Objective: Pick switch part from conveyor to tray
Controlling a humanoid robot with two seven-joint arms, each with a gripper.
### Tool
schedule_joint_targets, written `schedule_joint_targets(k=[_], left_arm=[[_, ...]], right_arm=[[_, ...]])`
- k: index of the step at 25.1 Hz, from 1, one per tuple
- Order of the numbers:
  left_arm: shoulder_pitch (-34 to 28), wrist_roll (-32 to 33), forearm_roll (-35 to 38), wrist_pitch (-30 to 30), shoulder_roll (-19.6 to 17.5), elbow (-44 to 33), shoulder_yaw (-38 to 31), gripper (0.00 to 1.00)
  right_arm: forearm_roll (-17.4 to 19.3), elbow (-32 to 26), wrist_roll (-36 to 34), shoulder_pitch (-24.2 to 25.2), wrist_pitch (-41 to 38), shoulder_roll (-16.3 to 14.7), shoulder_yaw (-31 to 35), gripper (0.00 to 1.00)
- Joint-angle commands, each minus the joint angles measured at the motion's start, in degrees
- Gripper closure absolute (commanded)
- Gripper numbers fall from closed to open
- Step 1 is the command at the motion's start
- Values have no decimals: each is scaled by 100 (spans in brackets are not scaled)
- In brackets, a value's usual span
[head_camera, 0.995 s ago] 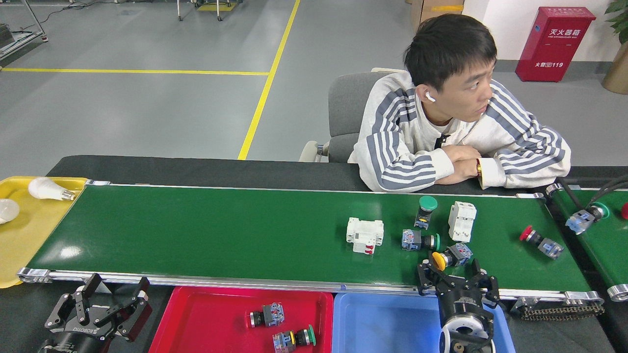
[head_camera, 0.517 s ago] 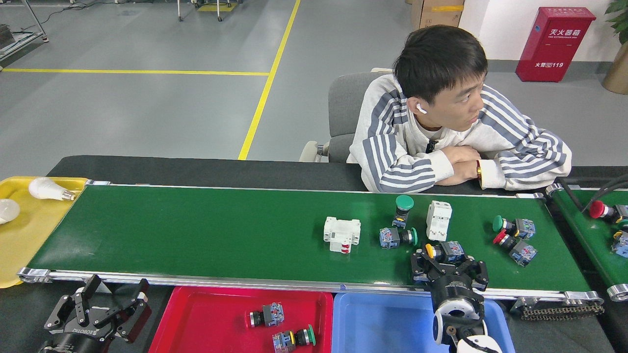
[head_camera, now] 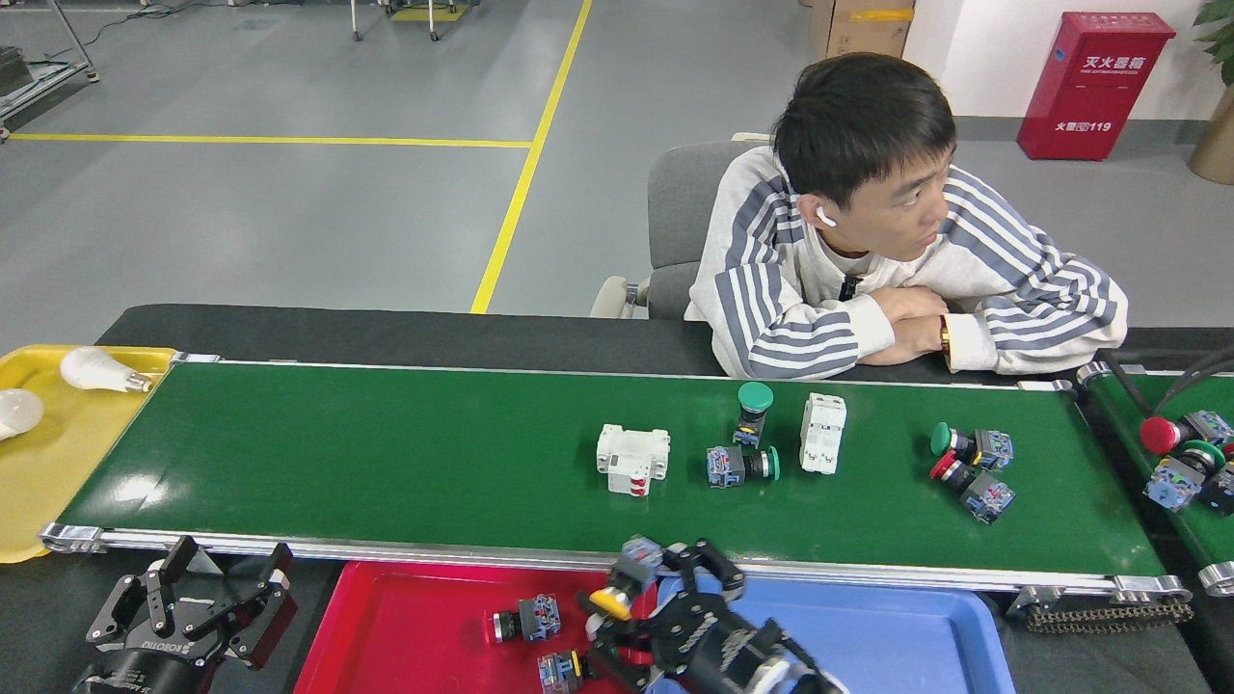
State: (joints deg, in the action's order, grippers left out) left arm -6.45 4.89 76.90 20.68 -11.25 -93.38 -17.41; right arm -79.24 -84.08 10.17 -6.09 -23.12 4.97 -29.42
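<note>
My left gripper (head_camera: pixel 220 590) rests open beside the red plastic tray (head_camera: pixel 405 617). My right gripper (head_camera: pixel 644 600) holds the yellow-capped switch part (head_camera: pixel 625 582) over that tray's right edge, just below the glossy dark-green conveyor (head_camera: pixel 386 463).

Right gripper (head_camera: pixel 631 602) at near centre, arm entering from the near right edge, wrist angled left, fingers closed around a held part. Left gripper (head_camera: pixel 207 602) at near left, fingers spread, holding nothing.
</note>
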Motion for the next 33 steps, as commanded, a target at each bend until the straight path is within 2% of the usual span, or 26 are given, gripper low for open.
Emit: schedule_joint_targets(k=[1, 4, 7, 9, 11, 13, 16, 19, 21, 23, 26, 30, 33], left_arm=[[47, -24, 10, -3, -61, -67, -8, 0], [-94, -24, 18, 24, -9, -278, 9, 0], [-190, -24, 54, 182, 9, -322, 290, 0], [-208, -6, 62, 173, 18, -471, 519, 0], [-155, 3, 247, 120, 150, -620, 844, 0], [91, 12, 634, -117, 378, -620, 1169, 0], [680, 47, 1126, -469, 633, -366, 1565, 0], [1198, 407, 1196, -539, 888, 223, 1881, 0], [1409, 460, 1214, -592, 985, 584, 1952, 0], [1524, 460, 1214, -627, 993, 821, 1960, 0], [1576, 460, 1214, -636, 1011, 979, 1960, 0], [1761, 460, 1205, -653, 1011, 1339, 1952, 0], [1919, 460, 1205, -644, 1011, 1542, 1960, 0]], right_arm=[[14, -47, -24, -103, -43, 40, -3, 1], [85, -478, -24, 29, 45, -31, 235, 1], [85, -1278, -86, 1040, 1047, -31, 1474, 2], [93, -1691, -420, 1567, 1829, -4, 2142, 2], [172, -1717, -1079, 1989, 2602, 4, 2748, 2], [331, -1603, -1290, 2042, 2866, -22, 3144, 2], [480, -1515, -1246, 1884, 2963, 4, 3302, 2], [304, -1295, -1044, 1391, 3033, -4, 3144, 2], [-12, -1075, -824, 987, 3209, 31, 2783, 2], [-205, -680, -596, 557, 3762, 48, 2406, 2], [-214, -126, -446, -6, 4255, -22, 1904, 2], [-205, 454, -314, -375, 4343, -22, 1790, 2], [-205, 586, -200, -437, 4334, -13, 1764, 2]])
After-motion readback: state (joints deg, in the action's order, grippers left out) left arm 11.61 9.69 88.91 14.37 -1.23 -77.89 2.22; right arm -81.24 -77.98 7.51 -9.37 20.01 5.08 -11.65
